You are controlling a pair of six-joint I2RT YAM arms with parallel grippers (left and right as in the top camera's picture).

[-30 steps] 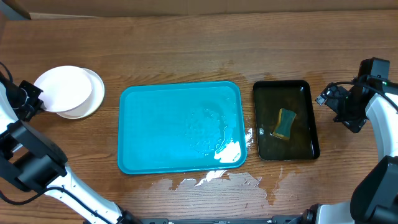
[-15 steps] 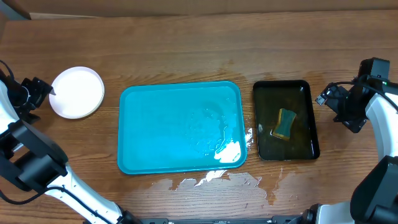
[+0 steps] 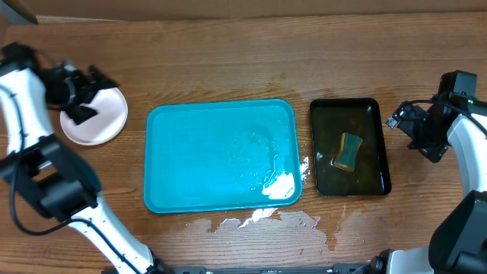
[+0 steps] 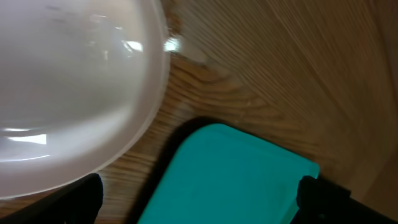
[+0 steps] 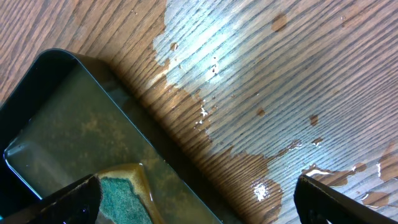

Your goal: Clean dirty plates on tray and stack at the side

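- At the left edge of the wooden surface (image 3: 228,61), beside the tray and off it, the round, shallow white plates (image 3: 105,128) sit as one pile; I can't count how many lie under the top one.
- The top face looks clean in the left wrist view, with no dark smears showing.
- The large teal-blue rectangular plastic tray (image 3: 190,152) holds no plate, only a wet film and a white patch of glare (image 3: 280,185) in its near right corner.
- My left end effector (image 3: 86,97) hovers over the pile, jaws wide apart, gripping nothing.
- My right end effector (image 3: 397,122) is released too and empty, beside the smaller black rectangular tray (image 3: 342,102), where the yellow-green sponge (image 3: 349,151) lies in murky water.
- I judge washing and stacking done; at most the spilled water (image 3: 266,219) remains.
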